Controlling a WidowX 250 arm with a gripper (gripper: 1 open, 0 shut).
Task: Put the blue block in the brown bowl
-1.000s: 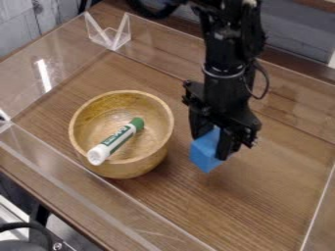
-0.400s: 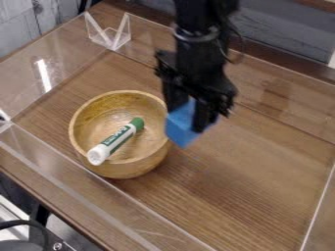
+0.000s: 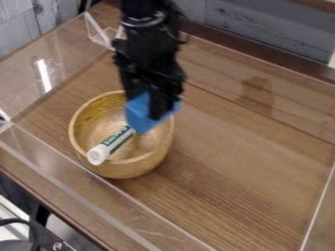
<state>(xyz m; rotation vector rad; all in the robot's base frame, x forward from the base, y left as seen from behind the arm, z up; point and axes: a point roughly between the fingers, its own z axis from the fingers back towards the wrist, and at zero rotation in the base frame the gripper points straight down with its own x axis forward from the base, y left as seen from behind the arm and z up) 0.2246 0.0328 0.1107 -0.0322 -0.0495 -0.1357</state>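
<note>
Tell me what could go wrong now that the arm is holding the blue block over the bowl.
1. The tube already lies across the bowl, so the blue block could land on it and tip or bounce out.
2. The block hangs near the bowl's right rim rather than its centre; released here, it may clip the rim and fall onto the table.
3. The gripper could knock the bowl if it lowers.
</note>
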